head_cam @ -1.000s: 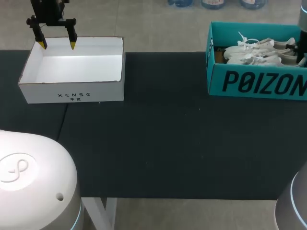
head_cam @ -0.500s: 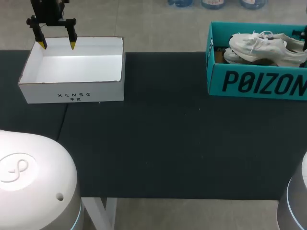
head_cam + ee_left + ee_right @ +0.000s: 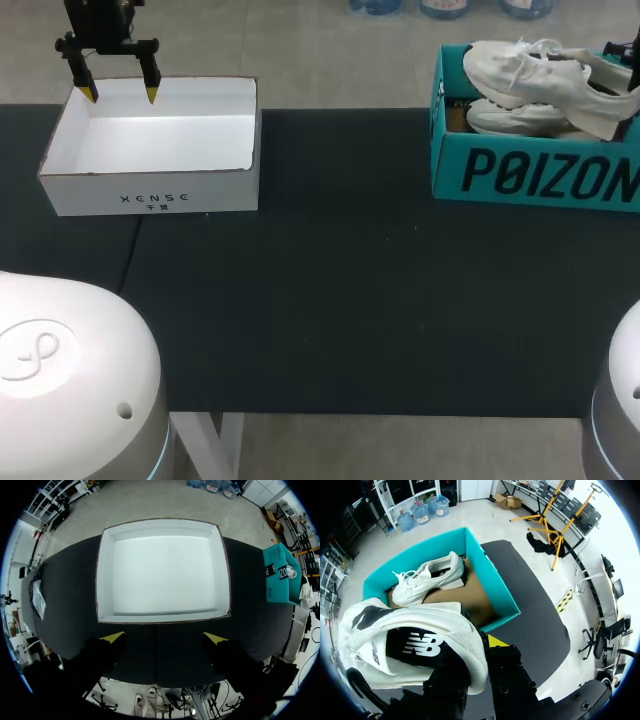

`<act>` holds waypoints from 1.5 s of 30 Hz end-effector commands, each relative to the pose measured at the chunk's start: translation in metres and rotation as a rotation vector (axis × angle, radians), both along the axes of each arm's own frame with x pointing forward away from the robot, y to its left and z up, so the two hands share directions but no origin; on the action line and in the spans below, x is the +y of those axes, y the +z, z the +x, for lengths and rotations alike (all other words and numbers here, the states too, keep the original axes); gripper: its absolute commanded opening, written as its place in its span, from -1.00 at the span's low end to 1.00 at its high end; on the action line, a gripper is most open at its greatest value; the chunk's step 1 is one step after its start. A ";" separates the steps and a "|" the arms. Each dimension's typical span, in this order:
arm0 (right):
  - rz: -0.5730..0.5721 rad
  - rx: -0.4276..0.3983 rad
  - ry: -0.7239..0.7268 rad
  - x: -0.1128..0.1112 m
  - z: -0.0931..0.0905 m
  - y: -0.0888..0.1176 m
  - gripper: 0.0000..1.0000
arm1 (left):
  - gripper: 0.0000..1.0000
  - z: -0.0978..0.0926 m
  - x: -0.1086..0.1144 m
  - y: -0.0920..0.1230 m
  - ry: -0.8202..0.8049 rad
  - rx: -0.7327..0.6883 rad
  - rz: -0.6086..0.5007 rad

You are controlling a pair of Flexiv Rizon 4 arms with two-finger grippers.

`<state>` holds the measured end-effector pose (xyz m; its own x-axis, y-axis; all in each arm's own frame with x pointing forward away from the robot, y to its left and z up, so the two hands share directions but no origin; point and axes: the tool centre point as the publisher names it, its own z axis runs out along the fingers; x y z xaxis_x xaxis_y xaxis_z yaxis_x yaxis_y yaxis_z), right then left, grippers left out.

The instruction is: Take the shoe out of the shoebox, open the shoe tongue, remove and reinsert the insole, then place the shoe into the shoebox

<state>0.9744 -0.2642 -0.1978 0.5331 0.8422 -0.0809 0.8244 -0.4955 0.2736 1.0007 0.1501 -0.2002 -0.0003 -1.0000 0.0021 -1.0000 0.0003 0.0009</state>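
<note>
A white sneaker [image 3: 530, 68] hangs above the teal shoebox [image 3: 530, 172] at the table's far right. My right gripper [image 3: 479, 647] is shut on its heel collar, one yellow tip outside the shoe and the other finger hidden inside. In the right wrist view the held sneaker [image 3: 410, 640] fills the area around the fingers. A second white sneaker [image 3: 427, 580] lies inside the shoebox [image 3: 492, 587] on brown cardboard. My left gripper [image 3: 120, 95] is open, hovering over the back rim of a white box [image 3: 150, 190] at the far left.
The white box [image 3: 162, 616] under my left gripper [image 3: 165, 637] has nothing in it. A black mat [image 3: 340, 300] covers the table between the two boxes. The teal shoebox [image 3: 277, 575] shows far off to one side in the left wrist view.
My right gripper has lifted the white sneaker up out of the teal shoebox, and it now hangs above the rim. The left arm has not moved.
</note>
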 end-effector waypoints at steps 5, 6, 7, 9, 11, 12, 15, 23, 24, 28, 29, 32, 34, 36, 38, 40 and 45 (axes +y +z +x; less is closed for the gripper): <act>-0.118 -0.206 0.088 0.038 -0.076 0.040 -1.00 | 1.00 0.000 0.000 0.000 0.000 0.000 0.001; -0.114 -0.195 0.103 0.043 -0.083 0.038 -1.00 | 1.00 0.000 0.000 0.000 0.000 0.000 0.001; -0.116 -0.184 0.112 0.048 -0.090 0.037 -1.00 | 1.00 0.000 0.000 0.000 0.000 0.000 0.001; -0.100 -0.164 0.132 0.058 -0.107 0.034 -1.00 | 1.00 0.000 0.000 0.000 0.000 0.000 0.001; -0.093 -0.142 0.148 0.068 -0.122 0.028 -1.00 | 1.00 0.000 0.000 0.000 0.000 0.000 0.001; -0.093 -0.134 0.151 0.073 -0.130 0.025 -1.00 | 1.00 0.000 0.000 0.000 0.000 0.000 0.001; -0.081 -0.090 0.162 0.092 -0.150 0.015 -1.00 | 1.00 0.000 0.000 0.000 0.000 0.000 0.001; -0.061 -0.003 0.238 0.151 -0.186 -0.011 -1.00 | 1.00 0.000 0.000 0.000 0.000 0.000 0.001; -0.060 0.010 0.251 0.158 -0.188 -0.014 -1.00 | 1.00 0.000 0.000 0.000 0.000 0.000 0.001; -0.052 0.036 0.295 0.190 -0.199 -0.026 -1.00 | 1.00 0.000 0.000 0.000 0.000 0.000 0.001; -0.059 0.037 0.303 0.198 -0.201 -0.030 -1.00 | 1.00 0.000 0.000 0.000 0.000 0.000 0.001; -0.071 0.051 0.342 0.222 -0.207 -0.043 -1.00 | 1.00 0.000 0.000 0.000 0.000 0.000 0.001; -0.063 0.074 0.361 0.237 -0.210 -0.053 -1.00 | 1.00 0.000 0.000 0.000 0.000 0.000 0.001; -0.057 0.095 0.376 0.251 -0.211 -0.062 -1.00 | 1.00 0.000 0.000 0.000 0.000 0.000 0.001; -0.053 0.109 0.397 0.266 -0.214 -0.073 -1.00 | 1.00 0.000 0.000 0.000 0.000 0.000 0.001; -0.062 0.121 0.418 0.279 -0.215 -0.084 -1.00 | 1.00 0.000 0.000 0.000 0.000 0.000 0.001; -0.064 0.139 0.453 0.303 -0.210 -0.110 -1.00 | 1.00 0.000 0.000 0.000 0.000 0.000 0.001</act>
<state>0.7488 0.0013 -0.2845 0.0898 0.9828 -0.1612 0.9817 -0.0601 0.1807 1.0007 0.1501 -0.2002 -0.0004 -1.0000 0.0021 -1.0000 0.0004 0.0010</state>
